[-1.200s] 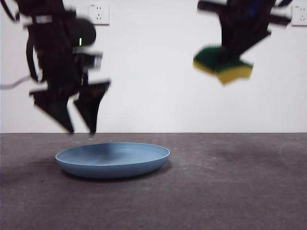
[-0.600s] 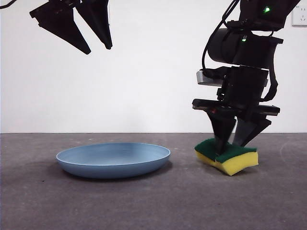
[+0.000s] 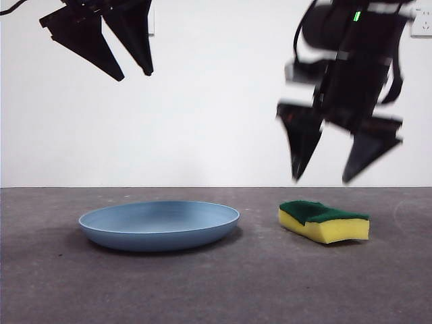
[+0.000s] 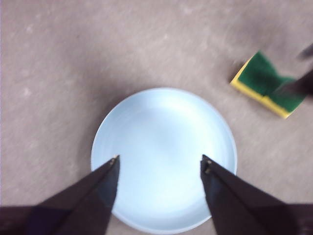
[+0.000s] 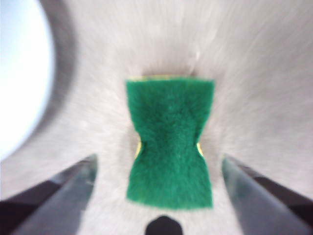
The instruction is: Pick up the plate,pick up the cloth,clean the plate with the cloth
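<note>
Motion-blurred right gripper; round light-blue plastic plate cropped at frame edge; yellow-and-green rectangular sponge partly occluded.

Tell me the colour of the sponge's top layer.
Dark green over yellow foam on the sponge; the front view shows it best.

Table: flat, matte grey-brown surface with a faintly mottled texture, meeting a white wall at its far edge.

Resting on it:
- Plate: round, shallow, light blue, smooth raised rim, upright, nothing in it.
- Cloth: small rectangular sponge with a yellow foam body, dark green scouring layer facing up, wavy sides; lies flat near the plate, clearly apart from its rim.
</note>
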`<action>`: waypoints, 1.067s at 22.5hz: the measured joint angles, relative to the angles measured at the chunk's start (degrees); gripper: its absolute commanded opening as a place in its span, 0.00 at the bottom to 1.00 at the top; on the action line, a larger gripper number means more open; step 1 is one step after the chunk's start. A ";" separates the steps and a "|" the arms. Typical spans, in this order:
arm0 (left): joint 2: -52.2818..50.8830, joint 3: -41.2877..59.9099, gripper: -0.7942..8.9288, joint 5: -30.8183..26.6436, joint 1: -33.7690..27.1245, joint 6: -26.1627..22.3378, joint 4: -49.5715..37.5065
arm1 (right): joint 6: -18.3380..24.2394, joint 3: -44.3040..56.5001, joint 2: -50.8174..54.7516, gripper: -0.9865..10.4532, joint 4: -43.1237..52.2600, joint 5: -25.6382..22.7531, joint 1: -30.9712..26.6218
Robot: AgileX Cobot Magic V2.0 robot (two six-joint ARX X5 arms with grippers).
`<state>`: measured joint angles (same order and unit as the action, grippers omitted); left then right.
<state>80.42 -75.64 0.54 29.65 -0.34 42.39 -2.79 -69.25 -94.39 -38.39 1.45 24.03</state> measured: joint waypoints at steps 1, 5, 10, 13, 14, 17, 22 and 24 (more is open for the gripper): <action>0.02 0.00 0.09 -0.17 0.00 -0.35 0.85 | 0.00 0.00 2.67 0.07 -0.92 0.00 0.00; 0.00 0.00 0.07 -0.17 0.00 -0.74 2.40 | 0.02 0.00 11.58 0.08 -1.90 0.02 0.00; -2.40 0.00 0.07 -0.39 0.17 -0.76 2.34 | 0.04 0.00 22.25 0.08 -1.90 0.02 0.00; -10.49 0.00 0.07 -0.72 0.48 -0.76 -1.81 | 0.09 0.94 29.00 0.08 1.38 -0.11 0.00; -13.66 0.00 0.07 -1.25 0.48 -0.76 -3.65 | 0.17 2.03 31.52 0.08 3.06 -0.15 0.00; -22.05 2.43 0.07 -3.10 0.48 -0.94 -8.70 | 0.24 8.07 39.08 0.08 7.93 -2.56 0.00; -30.95 18.58 0.07 -4.96 0.48 -2.27 -19.04 | 0.66 20.09 49.66 0.08 15.28 -3.17 0.00; -33.33 24.28 0.07 -6.36 0.48 -2.25 -22.36 | 0.68 22.49 52.11 0.08 15.76 -3.63 0.00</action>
<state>47.09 -51.35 -5.82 30.13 -2.59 20.03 -2.11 -46.76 -42.28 -22.63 -2.17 24.03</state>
